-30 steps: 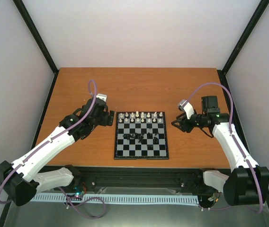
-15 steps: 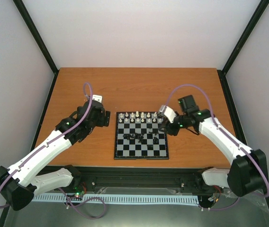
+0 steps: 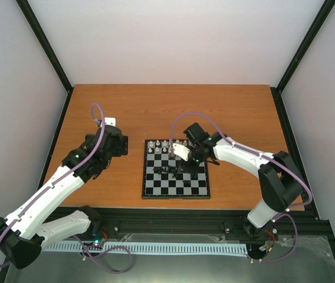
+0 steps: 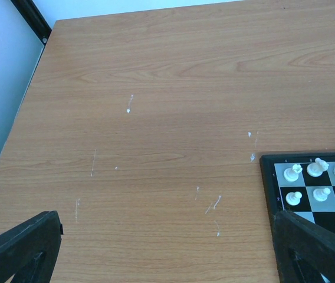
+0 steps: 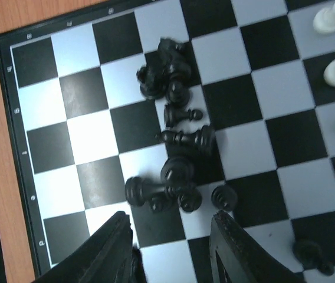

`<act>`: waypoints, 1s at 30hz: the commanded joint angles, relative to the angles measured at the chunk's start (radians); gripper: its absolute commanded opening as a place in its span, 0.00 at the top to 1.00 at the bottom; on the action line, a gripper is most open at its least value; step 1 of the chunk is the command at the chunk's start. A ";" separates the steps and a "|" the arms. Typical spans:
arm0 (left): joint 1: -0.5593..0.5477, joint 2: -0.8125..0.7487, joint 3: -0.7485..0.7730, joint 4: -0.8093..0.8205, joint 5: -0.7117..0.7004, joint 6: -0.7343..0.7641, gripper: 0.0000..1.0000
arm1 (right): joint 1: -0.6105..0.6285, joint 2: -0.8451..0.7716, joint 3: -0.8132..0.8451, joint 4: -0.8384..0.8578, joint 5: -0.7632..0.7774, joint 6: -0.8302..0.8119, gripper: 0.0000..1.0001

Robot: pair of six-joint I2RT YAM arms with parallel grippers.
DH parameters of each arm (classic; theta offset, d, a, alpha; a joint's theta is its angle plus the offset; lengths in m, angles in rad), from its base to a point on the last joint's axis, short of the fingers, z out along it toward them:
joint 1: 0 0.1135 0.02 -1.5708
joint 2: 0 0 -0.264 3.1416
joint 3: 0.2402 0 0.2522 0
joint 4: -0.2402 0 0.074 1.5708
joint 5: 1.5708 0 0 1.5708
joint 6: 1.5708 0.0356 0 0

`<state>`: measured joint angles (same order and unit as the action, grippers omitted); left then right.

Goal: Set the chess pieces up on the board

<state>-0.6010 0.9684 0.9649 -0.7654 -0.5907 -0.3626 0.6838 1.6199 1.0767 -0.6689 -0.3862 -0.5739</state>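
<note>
Pieces first: black pieces (image 5: 176,159) lie tipped over in a loose heap mid-board, centre of the right wrist view. Several touch or overlap, and a stray black piece (image 5: 309,253) sits alone at lower right. White pieces (image 3: 173,144) stand upright in two rows along the far edge of the board (image 3: 176,196), i.e. upper right of the wrist frame.

Right tool (image 5: 173,253) hangs over the heap w/ jaws part open and nothing between them. Left tool (image 4: 167,253) is spread wide, empty, over bare bench (image 4: 155,118) at the left of the board.

Handling, my guess: tiny, v. light, hard and smooth, prob. plastic, so stiff but slippery, and they'll roll or skid if nudged. Not fragile. Tangled ones will drag neighbours along. Best to take one off the heap's edge, e.g. the piece at the lower left of the pile, pinching across the thick body, not the thin top or the round base. A gentle squeeze should be enough. It needs setting down upright.
</note>
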 commanded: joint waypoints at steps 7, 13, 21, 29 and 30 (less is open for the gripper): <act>0.012 -0.016 0.017 -0.017 -0.005 -0.014 0.00 | 0.055 0.128 0.156 -0.014 0.006 0.036 0.66; 0.018 -0.040 0.010 -0.011 -0.020 -0.011 0.00 | 0.083 0.168 0.166 -0.022 0.024 0.044 0.66; 0.023 -0.025 0.014 -0.015 0.006 -0.009 0.00 | 0.083 0.183 0.154 -0.017 0.057 0.057 0.75; 0.029 -0.019 0.008 -0.011 -0.007 -0.005 0.00 | 0.083 0.173 0.146 -0.019 0.059 0.069 0.93; 0.031 -0.017 0.007 -0.011 -0.007 -0.004 0.00 | 0.083 0.170 0.146 -0.020 0.058 0.069 0.96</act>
<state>-0.5819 0.9455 0.9649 -0.7685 -0.5907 -0.3630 0.7620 1.8015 1.2224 -0.6838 -0.3359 -0.5098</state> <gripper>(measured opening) 0.997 0.087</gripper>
